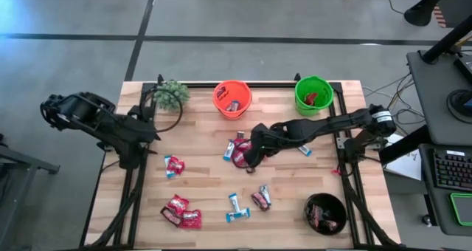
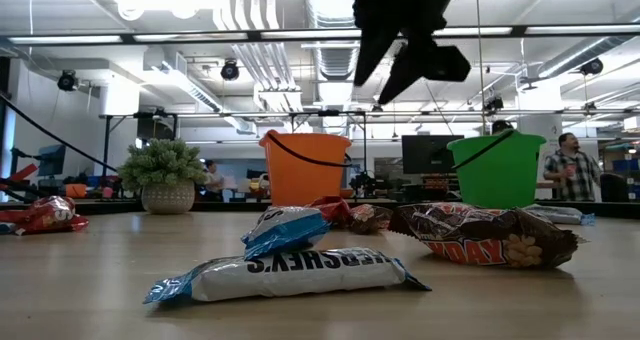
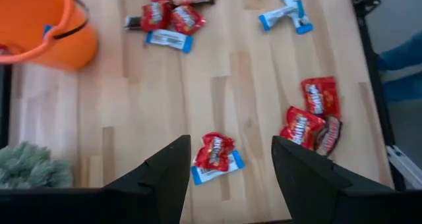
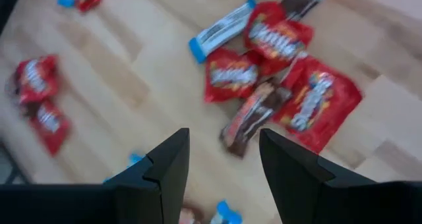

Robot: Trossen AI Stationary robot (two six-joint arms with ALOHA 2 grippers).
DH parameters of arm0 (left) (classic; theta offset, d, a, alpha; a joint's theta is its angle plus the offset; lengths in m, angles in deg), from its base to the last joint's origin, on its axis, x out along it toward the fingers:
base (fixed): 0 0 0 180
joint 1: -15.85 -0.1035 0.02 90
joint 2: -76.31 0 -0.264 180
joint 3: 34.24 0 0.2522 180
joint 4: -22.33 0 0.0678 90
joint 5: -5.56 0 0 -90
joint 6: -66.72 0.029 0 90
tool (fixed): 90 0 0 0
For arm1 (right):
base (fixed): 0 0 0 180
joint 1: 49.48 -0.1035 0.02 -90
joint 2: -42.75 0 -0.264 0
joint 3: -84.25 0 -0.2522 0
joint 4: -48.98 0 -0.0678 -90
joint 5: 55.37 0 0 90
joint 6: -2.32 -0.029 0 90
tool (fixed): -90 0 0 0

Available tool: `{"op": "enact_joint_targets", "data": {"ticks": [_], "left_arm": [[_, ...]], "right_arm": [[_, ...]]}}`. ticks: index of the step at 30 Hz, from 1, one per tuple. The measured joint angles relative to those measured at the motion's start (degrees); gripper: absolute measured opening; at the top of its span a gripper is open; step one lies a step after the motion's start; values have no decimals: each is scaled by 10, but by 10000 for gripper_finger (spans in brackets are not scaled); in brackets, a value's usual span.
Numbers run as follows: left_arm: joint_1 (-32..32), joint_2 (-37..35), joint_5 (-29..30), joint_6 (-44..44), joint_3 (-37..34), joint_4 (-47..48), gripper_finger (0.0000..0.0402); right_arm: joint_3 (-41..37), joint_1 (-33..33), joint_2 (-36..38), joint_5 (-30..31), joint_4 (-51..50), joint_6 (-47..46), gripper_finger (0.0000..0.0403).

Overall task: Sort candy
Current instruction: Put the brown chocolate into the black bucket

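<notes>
Candy lies scattered on the wooden table (image 1: 199,188): red packets, blue-and-white bars and dark brown bars. My right gripper (image 1: 247,156) hangs open above the middle pile of red packets and a brown bar (image 4: 254,122), clear of it, and also shows in the low view (image 2: 400,65). My left gripper (image 3: 231,145) stands open at the table's left side (image 1: 140,149), above and to the left of a red packet lying on a blue bar (image 3: 214,157). Neither gripper holds anything.
At the far edge stand an orange bucket (image 1: 232,98) and a green bucket (image 1: 313,94), each with candy inside, and a small green plant (image 1: 171,94) at the far left. A black bowl (image 1: 326,212) holding brown bars sits near right. More candy lies near the front (image 1: 181,212).
</notes>
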Motion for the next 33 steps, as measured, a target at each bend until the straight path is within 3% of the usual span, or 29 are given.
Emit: {"op": "enact_joint_targets", "data": {"ticks": [9, 17, 33], "left_arm": [[0, -10, 21, -15, 0, 2, 194], [0, -12, 21, -26, 0, 1, 194], [0, -12, 21, -25, 0, 1, 194]], "right_arm": [[-4, 1, -78, 12, 6, -7, 173], [5, -1, -140, 7, 20, -66, 173], [7, -4, -187, -4, 62, -126, 173]]}}
